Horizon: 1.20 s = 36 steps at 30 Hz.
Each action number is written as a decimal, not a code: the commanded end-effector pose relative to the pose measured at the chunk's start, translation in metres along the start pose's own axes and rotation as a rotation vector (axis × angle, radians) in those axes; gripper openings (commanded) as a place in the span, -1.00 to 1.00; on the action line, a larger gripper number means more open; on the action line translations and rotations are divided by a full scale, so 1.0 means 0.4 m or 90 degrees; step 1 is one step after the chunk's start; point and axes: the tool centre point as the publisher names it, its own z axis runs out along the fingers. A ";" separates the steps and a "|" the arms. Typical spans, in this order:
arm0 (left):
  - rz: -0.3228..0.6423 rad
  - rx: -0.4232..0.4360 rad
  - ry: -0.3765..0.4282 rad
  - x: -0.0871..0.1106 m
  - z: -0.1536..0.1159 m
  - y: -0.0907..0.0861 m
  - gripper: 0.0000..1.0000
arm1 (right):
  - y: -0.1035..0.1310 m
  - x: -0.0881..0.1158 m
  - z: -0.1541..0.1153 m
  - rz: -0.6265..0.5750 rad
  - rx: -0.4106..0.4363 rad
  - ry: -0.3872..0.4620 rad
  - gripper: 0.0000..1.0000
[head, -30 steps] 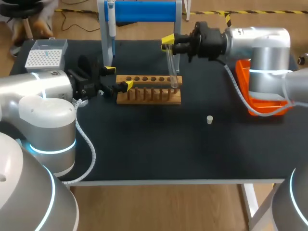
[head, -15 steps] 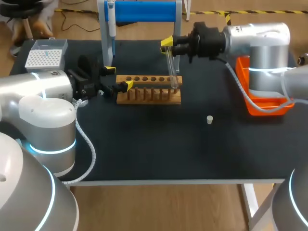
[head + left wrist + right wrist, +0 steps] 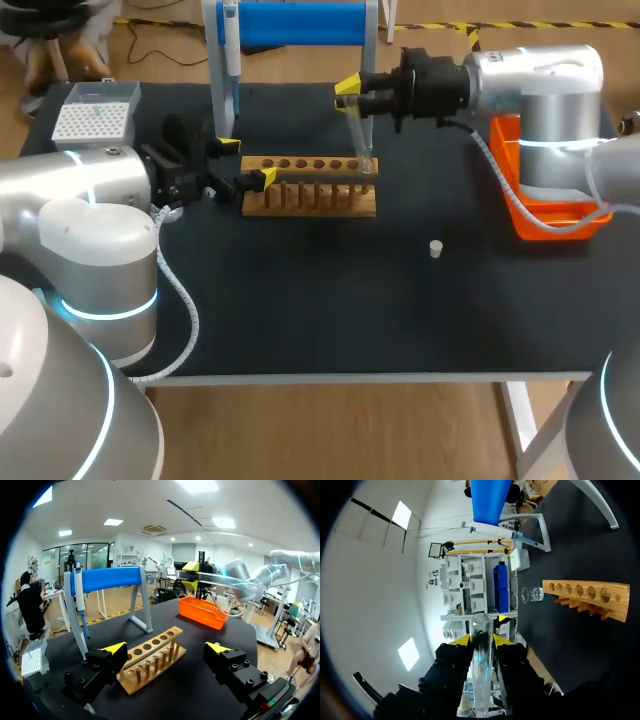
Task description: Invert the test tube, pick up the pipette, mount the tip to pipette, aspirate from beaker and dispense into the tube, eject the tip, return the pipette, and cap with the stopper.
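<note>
Right gripper (image 3: 349, 86) was clamped near one end of the tube (image 3: 361, 142), a yellow tip on either side of the glass, and the tube was held nearly level high above the table, its free end towards the robot's side. From overhead its free end overlapped the rack's last hole, but it was well above the hole. In the right wrist view the tube ran straight up the picture between the fingers, its rounded end ahead of the tips and its other end cut off from view behind the gripper's body; the clear glass made any contents hard to judge. Left gripper (image 3: 166, 651) stood wide open and held nothing, with the rack's other end just ahead of it between the two fingers; touch between a tip and the wood could not be made out. Beyond the left gripper the pipette (image 3: 80, 596) hung on the blue stand (image 3: 107, 578), its lower tip blurred against the table. The right wrist view showed the beaker (image 3: 532, 594), small and faint beyond the rack's far end. Well below the right gripper and apart from it, the stopper (image 3: 436, 248) lay alone on the table.
</note>
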 end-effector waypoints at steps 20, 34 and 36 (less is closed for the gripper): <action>0.001 0.005 0.001 -0.001 0.001 0.006 1.00 | -0.001 0.000 -0.003 -0.024 -0.006 0.021 -1.00; 0.406 0.315 0.224 0.054 0.001 -0.117 1.00 | -0.001 0.000 -0.003 -0.024 -0.006 0.021 -1.00; 0.443 0.331 0.263 0.065 0.001 -0.125 1.00 | -0.001 0.000 -0.003 -0.024 -0.006 0.021 -1.00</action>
